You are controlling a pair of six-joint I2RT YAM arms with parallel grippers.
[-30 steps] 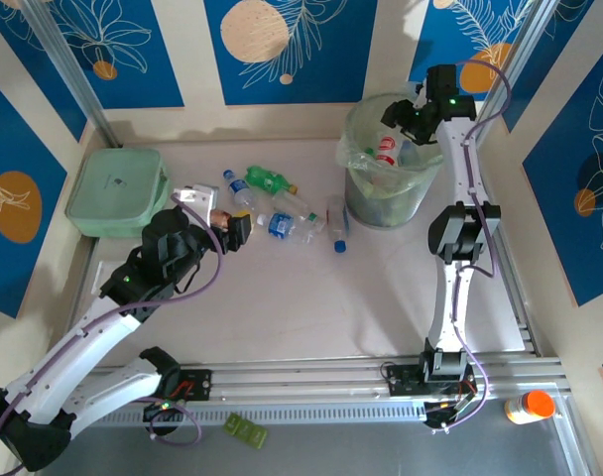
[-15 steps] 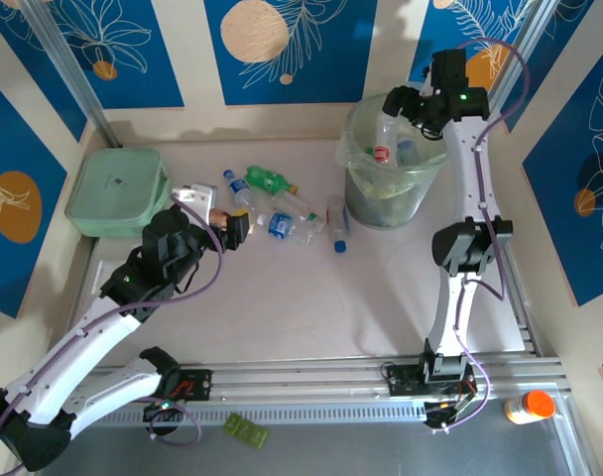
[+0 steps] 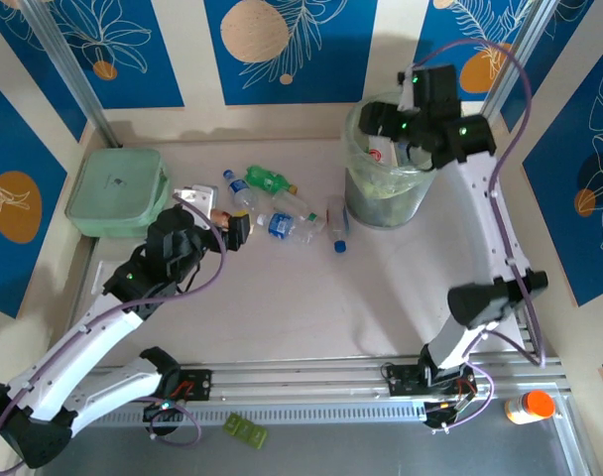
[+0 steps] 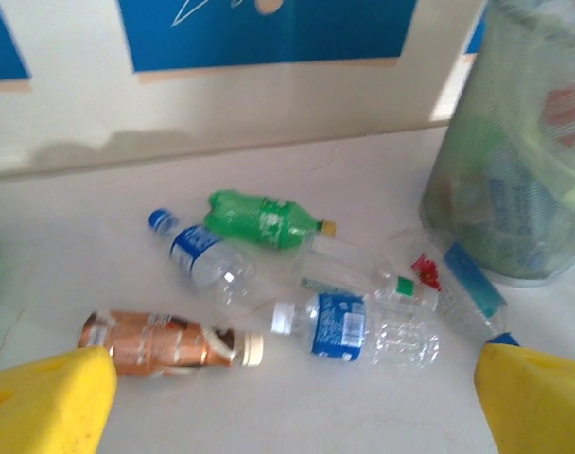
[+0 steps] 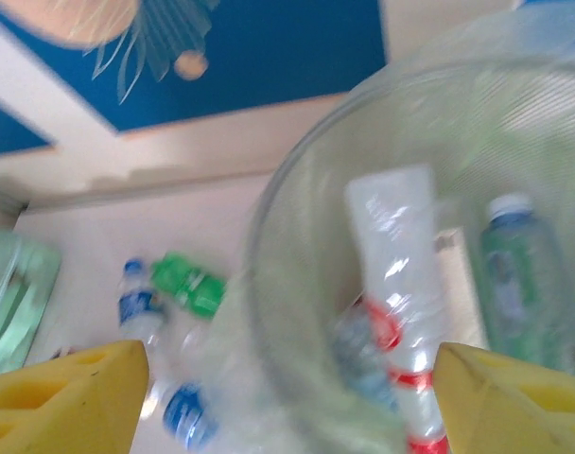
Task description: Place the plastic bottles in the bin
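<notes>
Crushed clear bottles (image 4: 356, 327) lie near translucent bin (image 4: 519, 180).

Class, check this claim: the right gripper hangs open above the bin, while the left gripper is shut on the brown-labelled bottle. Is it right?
Not quite. The left wrist view shows the left gripper open, the brown-labelled bottle lying loose on the table. The right gripper does hang open above the bin.

Top view looks down — both wrist views, nearer, share its bin (image 3: 373, 203).
</notes>
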